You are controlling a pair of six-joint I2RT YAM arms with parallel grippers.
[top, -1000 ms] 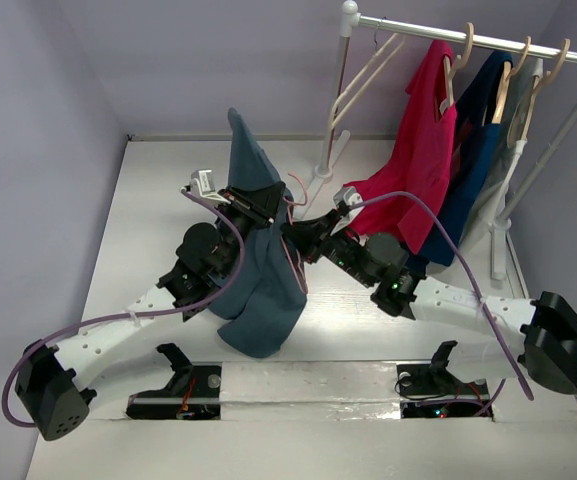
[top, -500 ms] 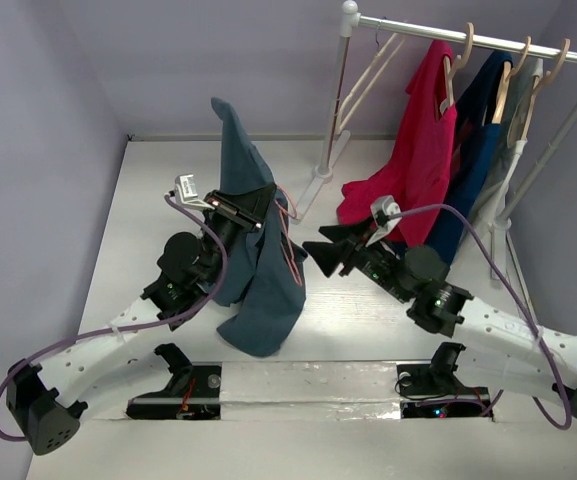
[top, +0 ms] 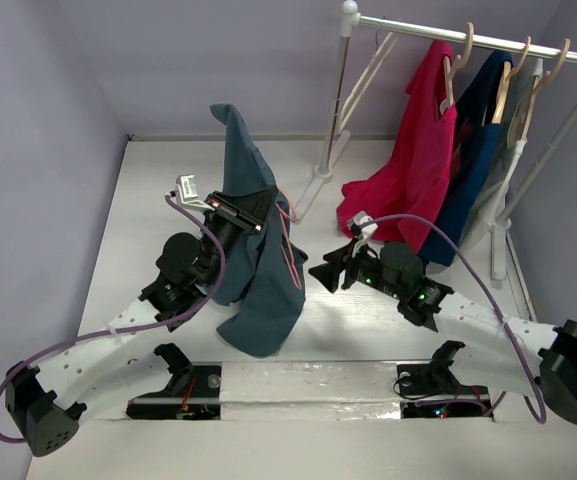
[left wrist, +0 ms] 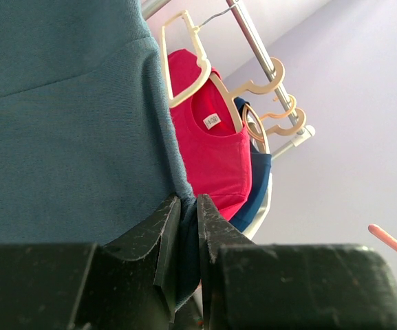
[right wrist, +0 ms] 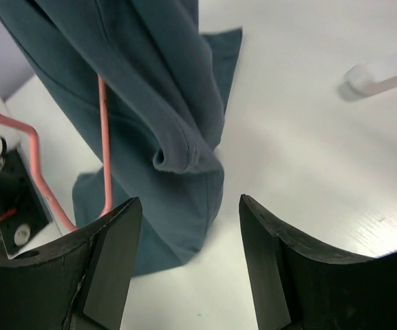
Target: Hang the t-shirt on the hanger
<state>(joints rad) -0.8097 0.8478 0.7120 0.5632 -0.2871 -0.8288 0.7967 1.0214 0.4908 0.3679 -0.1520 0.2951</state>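
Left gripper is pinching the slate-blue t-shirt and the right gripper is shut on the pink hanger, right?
No: the right gripper stands open, off the hanger, as the right wrist view shows. The left gripper does pinch the t-shirt.

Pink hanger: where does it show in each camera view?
Top external: hanger runs down the t-shirt's right edge, centre.
Left wrist: only its pink tip, lower right corner.
Right wrist: its rod left of centre, against the cloth.
Shared landmark: the blue t-shirt, in all three.
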